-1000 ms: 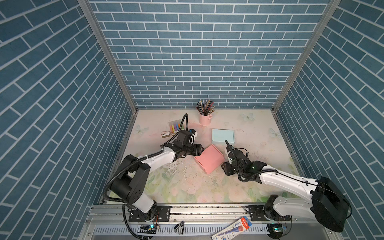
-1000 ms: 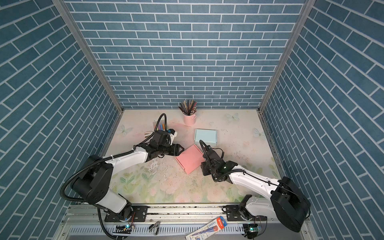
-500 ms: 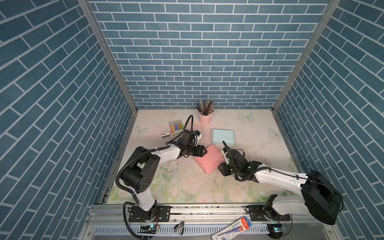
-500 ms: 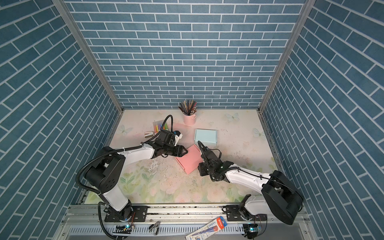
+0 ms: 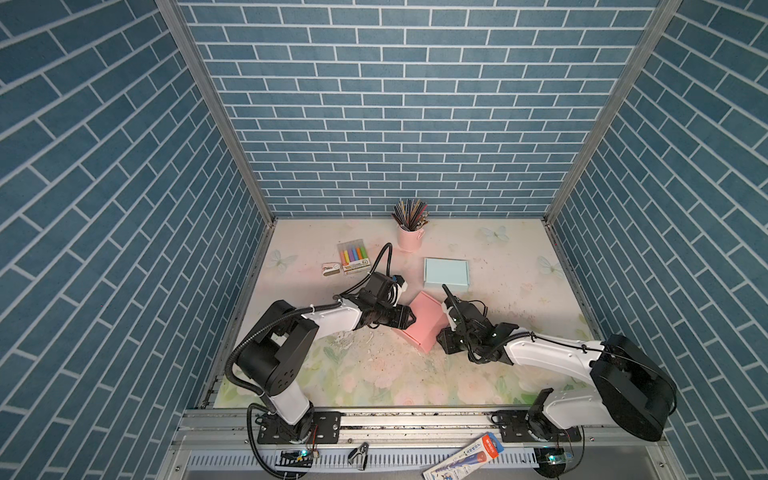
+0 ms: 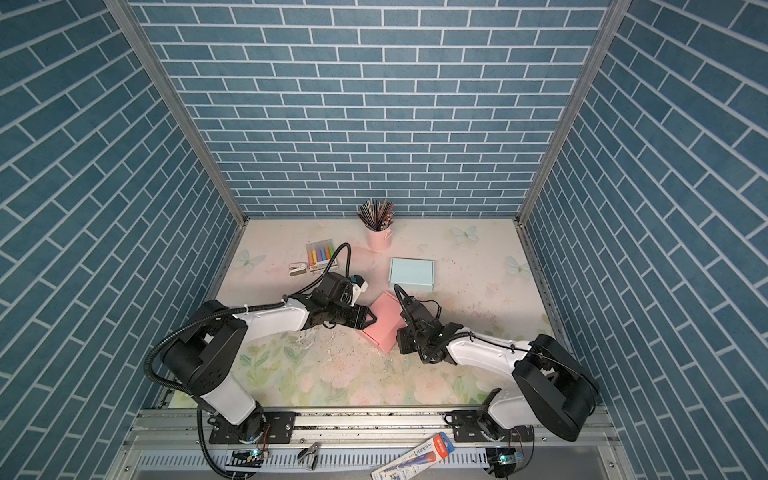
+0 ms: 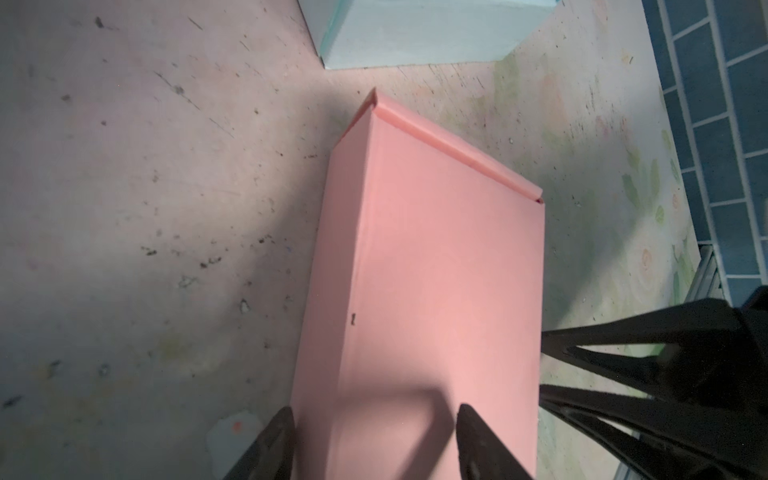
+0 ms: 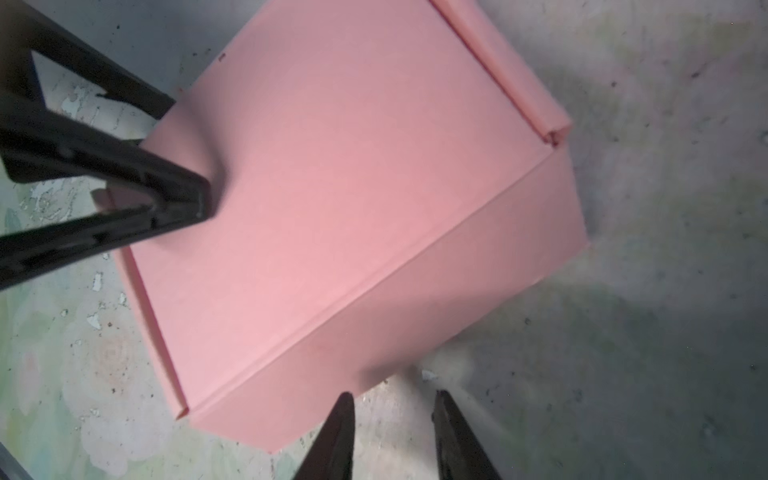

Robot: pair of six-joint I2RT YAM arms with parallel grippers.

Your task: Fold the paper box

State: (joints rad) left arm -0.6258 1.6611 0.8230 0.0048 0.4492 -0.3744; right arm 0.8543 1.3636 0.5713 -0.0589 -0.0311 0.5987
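The pink paper box (image 5: 424, 322) (image 6: 384, 324) lies closed on the table's middle, lid down, one long flap rolled along its far edge. At its left edge is my left gripper (image 5: 409, 320) (image 6: 372, 320) (image 7: 374, 424), open. One of its fingers (image 8: 195, 199) rests on the lid and the other runs beside the side wall. My right gripper (image 5: 440, 337) (image 6: 400, 337) (image 8: 392, 415) sits low by the box's right side wall. It is open only narrowly, with bare table between its tips. In the left wrist view the right gripper (image 7: 542, 361) shows at the box's edge.
A light blue box (image 5: 446, 272) (image 7: 415, 33) lies just behind the pink one. A pink cup of pencils (image 5: 409, 237) stands at the back middle; a marker pack (image 5: 353, 257) and a small eraser box (image 5: 331, 269) stand at the back left. Brick walls close three sides.
My left gripper has moved down and slightly back onto the pink box's left edge. My right gripper's jaws have narrowed and it has closed in on the box's right side.
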